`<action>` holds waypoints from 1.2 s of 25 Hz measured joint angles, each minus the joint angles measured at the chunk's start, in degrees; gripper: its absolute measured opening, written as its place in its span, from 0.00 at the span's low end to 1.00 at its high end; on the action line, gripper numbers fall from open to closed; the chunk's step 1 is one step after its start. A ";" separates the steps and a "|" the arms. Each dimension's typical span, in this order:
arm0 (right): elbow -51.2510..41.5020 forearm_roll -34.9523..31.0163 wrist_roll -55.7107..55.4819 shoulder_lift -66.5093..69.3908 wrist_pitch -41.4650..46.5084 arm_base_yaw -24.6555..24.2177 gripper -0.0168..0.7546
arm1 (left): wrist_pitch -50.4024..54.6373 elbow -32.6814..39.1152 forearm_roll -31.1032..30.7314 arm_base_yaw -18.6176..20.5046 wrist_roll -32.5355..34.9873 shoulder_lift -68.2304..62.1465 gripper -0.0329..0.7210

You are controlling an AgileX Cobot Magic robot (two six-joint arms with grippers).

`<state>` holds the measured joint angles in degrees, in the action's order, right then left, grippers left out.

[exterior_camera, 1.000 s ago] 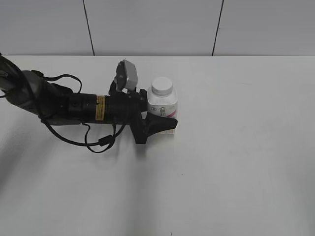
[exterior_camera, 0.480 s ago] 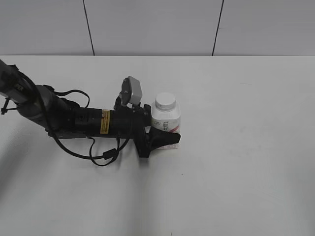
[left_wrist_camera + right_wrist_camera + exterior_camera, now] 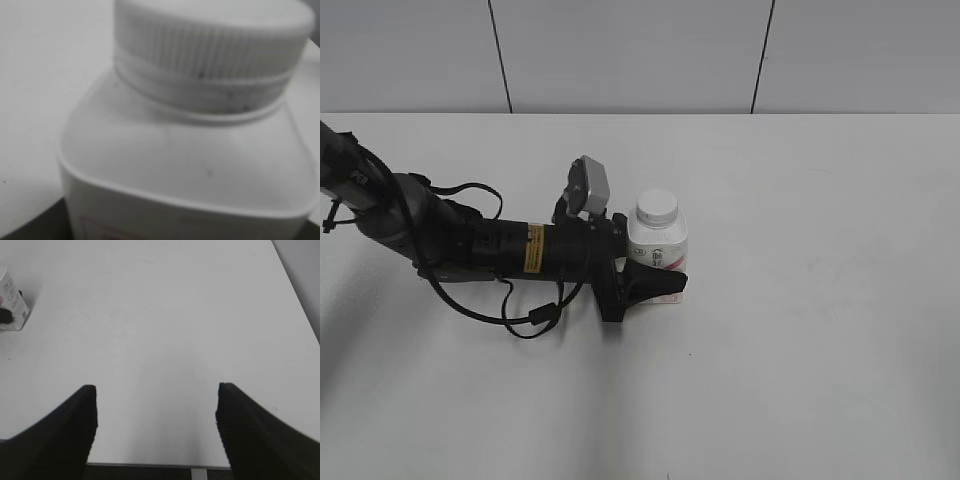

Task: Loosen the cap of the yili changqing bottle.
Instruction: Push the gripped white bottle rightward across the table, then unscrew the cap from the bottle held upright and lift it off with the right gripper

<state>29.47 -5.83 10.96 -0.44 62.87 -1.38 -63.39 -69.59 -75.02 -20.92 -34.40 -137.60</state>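
I'm working in what looks like a lab or test room. A plain white table fills my exterior view, backed by a bare grey panelled wall with dark vertical seams, without any household furnishings.

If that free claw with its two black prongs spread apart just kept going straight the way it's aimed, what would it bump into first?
Probably nothing but the bare table. The right gripper points, open, over empty white surface; the bottle sits far off to its left, outside that line. Depth is hard to judge here.
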 joint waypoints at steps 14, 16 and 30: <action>0.00 0.00 0.00 0.00 0.00 0.00 0.78 | 0.22 -0.41 -1.02 0.00 0.61 0.00 0.61; 0.00 0.00 0.00 0.00 0.00 0.00 0.78 | 0.22 -0.41 -1.02 0.00 0.61 0.06 0.61; 0.06 0.00 -1.26 0.00 0.00 0.00 0.78 | 1.73 -0.41 -1.67 -0.11 0.81 1.61 0.61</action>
<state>29.52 -5.83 9.70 -0.44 62.87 -1.38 -61.67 -70.00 -76.69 -21.03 -33.59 -135.99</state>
